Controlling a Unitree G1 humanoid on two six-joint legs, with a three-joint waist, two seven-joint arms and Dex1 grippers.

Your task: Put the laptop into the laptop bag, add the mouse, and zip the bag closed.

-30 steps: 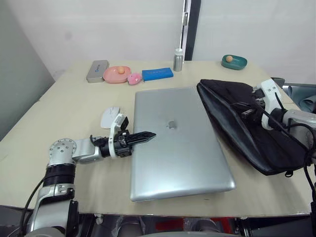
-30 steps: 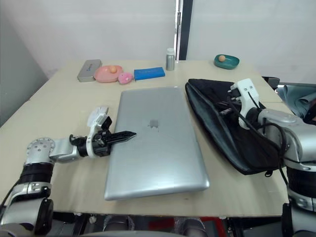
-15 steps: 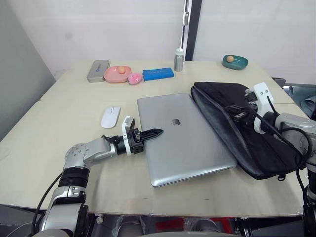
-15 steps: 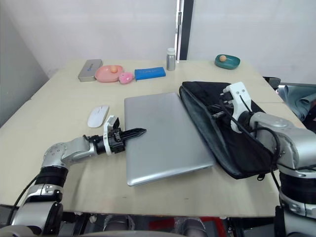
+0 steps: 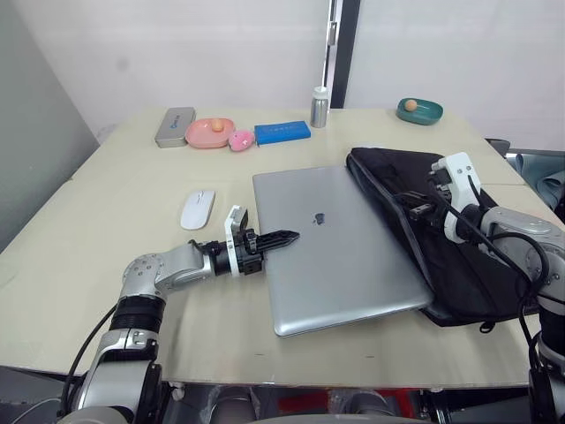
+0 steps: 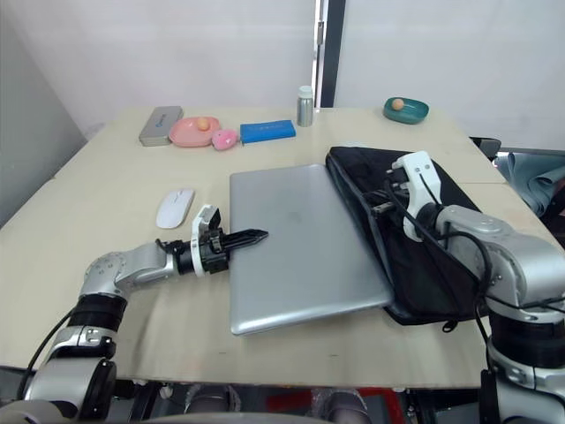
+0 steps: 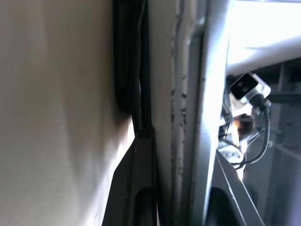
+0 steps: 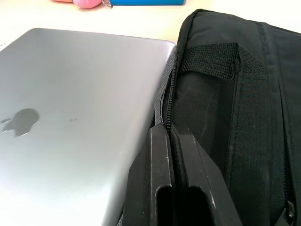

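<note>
Silver-grey laptop (image 5: 340, 245) with left edge held up off bench (image 5: 132, 185), lid closed, dark logo centred; right edge at open mouth of black laptop bag (image 5: 459, 265). Left hand (image 5: 281, 238) pinching laptop's edge; right hand (image 8: 171, 141) pressed together on bag's zipper edge.

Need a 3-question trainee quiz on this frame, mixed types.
1. True or false: the laptop lies fully inside the bag.
2. Which hand grips the laptop's edge? A) left hand B) right hand
3. Fill in: the mouse lies on the ___.

Key: 1 false, its right edge only meets the bag's open mouth. 2 A. 3 table.
</note>
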